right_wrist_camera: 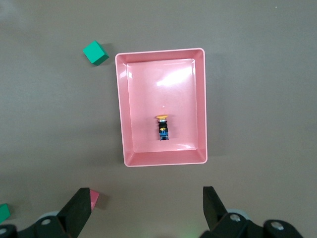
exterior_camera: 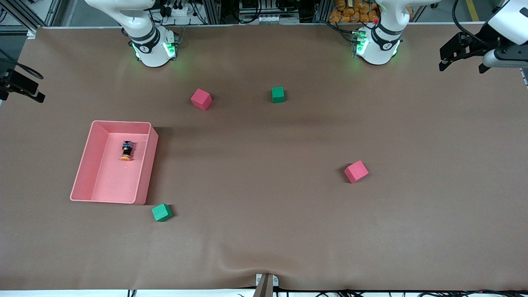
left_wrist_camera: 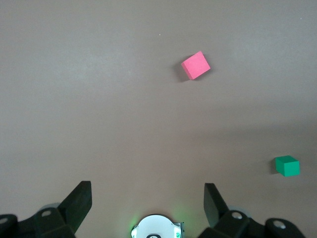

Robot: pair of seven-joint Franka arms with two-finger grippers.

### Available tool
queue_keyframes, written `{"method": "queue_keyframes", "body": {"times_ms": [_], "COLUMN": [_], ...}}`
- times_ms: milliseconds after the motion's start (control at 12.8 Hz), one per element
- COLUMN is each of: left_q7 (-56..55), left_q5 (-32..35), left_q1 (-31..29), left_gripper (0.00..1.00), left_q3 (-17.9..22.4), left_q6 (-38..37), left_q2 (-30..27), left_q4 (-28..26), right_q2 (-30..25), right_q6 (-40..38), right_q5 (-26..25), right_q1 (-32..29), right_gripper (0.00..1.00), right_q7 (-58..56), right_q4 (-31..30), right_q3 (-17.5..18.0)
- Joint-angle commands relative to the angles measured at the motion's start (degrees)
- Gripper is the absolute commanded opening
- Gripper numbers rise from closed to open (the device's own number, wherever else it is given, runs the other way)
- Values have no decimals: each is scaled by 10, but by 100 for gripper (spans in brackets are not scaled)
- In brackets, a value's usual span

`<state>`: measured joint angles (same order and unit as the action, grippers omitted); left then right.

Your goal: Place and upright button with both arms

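Glossy pink plastic tray [right_wrist_camera: 124, 109]; matt brown table cover [exterior_camera: 264, 231], perhaps paper.

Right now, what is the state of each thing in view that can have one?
button: lying on its side in the tray, orange cap toward the front camera.
pink tray: flat on the table, holding only the button.
left pincer: open, empty, up over the table at the left arm's end.
right pincer: open, empty, up above the tray.

The right gripper [exterior_camera: 16, 84] is cut off by the front view's edge, and the button's [exterior_camera: 127, 150] blue and red bits are too small to make out.
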<state>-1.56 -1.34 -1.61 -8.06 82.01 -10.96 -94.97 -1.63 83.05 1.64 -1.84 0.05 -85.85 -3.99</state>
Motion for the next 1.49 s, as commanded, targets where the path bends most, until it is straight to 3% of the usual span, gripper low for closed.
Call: {"method": "queue_keyframes", "body": {"times_ms": [0,706,1176,1412], "left_q7": [7,9,1,1], "left_q5": [0,24,24,23], "left_q1": [-3,-4,-2,-6], "left_gripper": [100,100,100,100], "left_q3": [-13,-21,-28,-31], "left_q6": [-6,-5,-4,-7], "left_q2": [14,48,55,53], "left_q4": [15,35,35,33], "right_q2": [12,28,166,176], "right_q6": [-14,-14,-7,-31], "right_q5": [-6,-1,2,3], "right_q1": [-3,1,11,-11], "right_gripper": [100,100,100,100], "right_q7": [5,3,6,7], "right_q4": [24,20,24,-4], "right_q3": [1,2,2,1]}}
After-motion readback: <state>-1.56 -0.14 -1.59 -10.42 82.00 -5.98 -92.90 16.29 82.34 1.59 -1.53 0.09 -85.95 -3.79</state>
